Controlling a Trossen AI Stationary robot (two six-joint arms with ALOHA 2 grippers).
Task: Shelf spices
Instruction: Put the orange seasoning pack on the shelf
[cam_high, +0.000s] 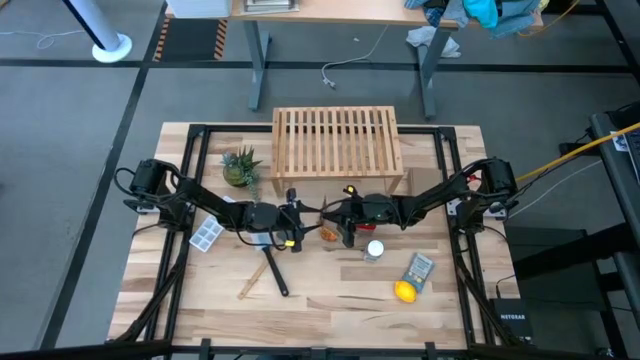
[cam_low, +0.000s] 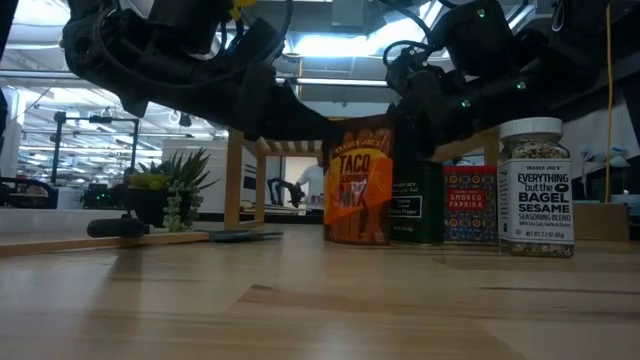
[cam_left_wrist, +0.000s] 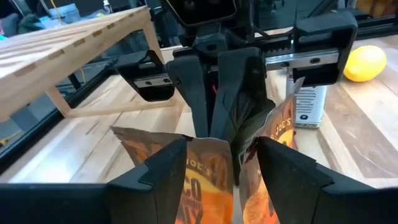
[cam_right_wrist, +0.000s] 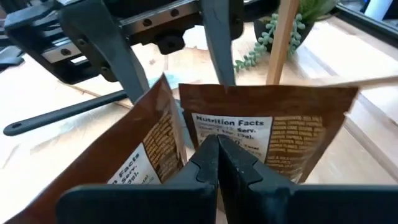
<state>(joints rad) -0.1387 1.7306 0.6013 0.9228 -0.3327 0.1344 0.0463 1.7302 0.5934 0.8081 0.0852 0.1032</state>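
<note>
Amber-orange taco-mix packet pair (cam_low: 358, 182): right gripper (cam_right_wrist: 216, 163) pinching one top, left gripper (cam_left_wrist: 214, 165) spread around other; advise separating gently before lifting toward slatted wooden shelf (cam_high: 337, 145).

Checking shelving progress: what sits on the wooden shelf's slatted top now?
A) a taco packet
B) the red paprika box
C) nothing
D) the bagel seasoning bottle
C: the shelf shows bare slats, while the bottle stands on the table in front.
</note>
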